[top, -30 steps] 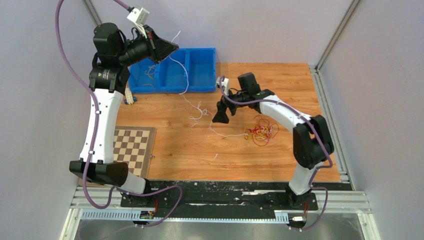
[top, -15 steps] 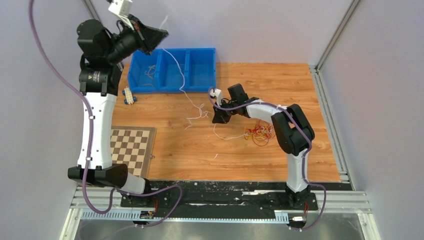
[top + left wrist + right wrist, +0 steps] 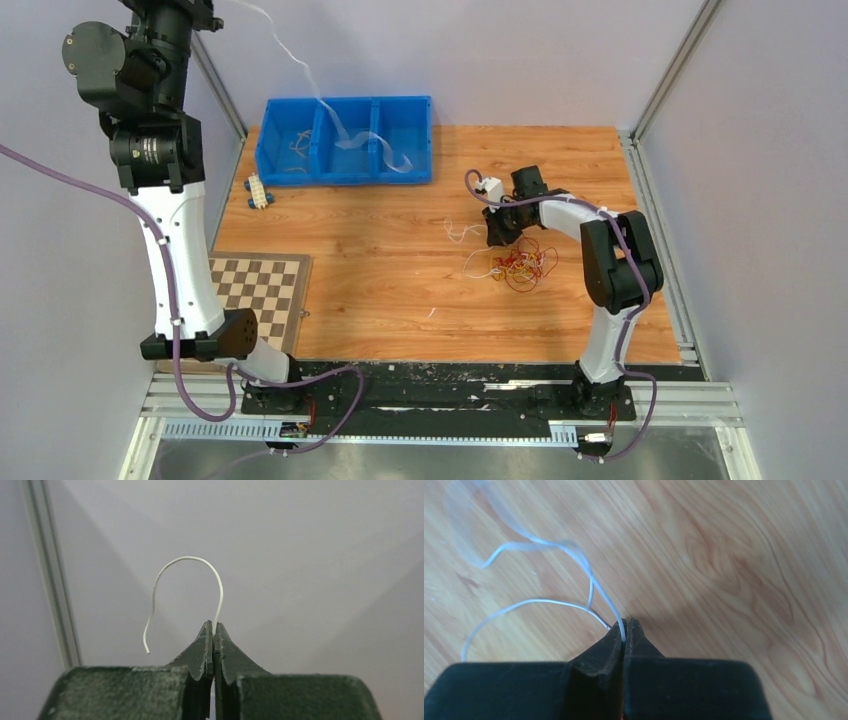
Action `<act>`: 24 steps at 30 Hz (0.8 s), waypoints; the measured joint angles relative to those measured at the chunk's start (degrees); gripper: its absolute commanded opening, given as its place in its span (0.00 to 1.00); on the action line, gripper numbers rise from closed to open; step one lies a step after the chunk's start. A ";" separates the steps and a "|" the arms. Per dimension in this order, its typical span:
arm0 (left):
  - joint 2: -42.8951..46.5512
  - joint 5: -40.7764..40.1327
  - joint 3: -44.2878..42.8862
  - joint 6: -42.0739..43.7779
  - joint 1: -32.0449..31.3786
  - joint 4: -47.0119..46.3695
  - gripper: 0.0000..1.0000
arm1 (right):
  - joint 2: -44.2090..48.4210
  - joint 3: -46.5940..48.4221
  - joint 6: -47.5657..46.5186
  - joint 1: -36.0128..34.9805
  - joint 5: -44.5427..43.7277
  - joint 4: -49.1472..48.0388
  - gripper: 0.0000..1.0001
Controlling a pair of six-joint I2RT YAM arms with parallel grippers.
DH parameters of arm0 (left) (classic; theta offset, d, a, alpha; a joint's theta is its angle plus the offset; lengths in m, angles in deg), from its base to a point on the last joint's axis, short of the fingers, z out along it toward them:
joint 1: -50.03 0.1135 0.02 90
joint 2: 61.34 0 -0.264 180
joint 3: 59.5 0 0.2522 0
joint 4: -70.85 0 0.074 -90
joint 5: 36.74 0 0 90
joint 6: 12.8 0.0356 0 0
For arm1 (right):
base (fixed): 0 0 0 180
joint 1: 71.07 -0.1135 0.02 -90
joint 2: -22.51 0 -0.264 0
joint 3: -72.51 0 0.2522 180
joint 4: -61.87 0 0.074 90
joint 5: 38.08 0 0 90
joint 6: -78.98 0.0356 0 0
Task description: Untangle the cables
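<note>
High against the grey wall in the left wrist view, my left gripper (image 3: pixel 214 625) is shut on a thin white cable (image 3: pixel 187 558) whose free end arcs over its tips. In the top view this white cable (image 3: pixel 322 108) hangs blurred from the top edge down over the blue bin. The left gripper itself is cut off there. My right gripper (image 3: pixel 497 236) sits low on the table, shut on another white cable (image 3: pixel 549 601) that loops to its left. A tangle of red and yellow-orange cables (image 3: pixel 522 268) lies just in front of it.
A blue three-compartment bin (image 3: pixel 300 178) stands at the back, with a few tan wires (image 3: pixel 297 143) in its left compartment. A small white connector (image 3: pixel 258 190) lies in front of it. A checkerboard (image 3: pixel 265 290) lies at the near left. Metal frame posts edge the table.
My left arm rose up and to the left, drawing the white cable off the table and over the bin. My right gripper shut on a white cable and moved right, toward the tangle.
</note>
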 measured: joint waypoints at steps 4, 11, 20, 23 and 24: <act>-1.84 -4.74 -1.22 2.29 0.04 -1.31 0.00 | 0.11 -0.42 -1.79 2.54 -1.07 2.34 0.00; -5.09 -4.59 -1.22 2.51 0.07 -2.60 0.00 | 0.17 -0.39 -3.21 2.73 -0.85 2.80 0.00; -6.82 -1.64 1.79 4.98 0.07 -9.97 0.00 | 0.00 0.52 -3.50 2.73 0.39 6.38 0.00; -8.26 1.31 2.01 4.83 0.07 -13.49 0.01 | -0.72 1.92 -3.43 2.73 0.59 8.44 0.00; -9.01 3.21 2.05 4.63 0.07 -15.04 0.01 | -1.03 2.38 -3.41 2.73 0.68 8.90 0.00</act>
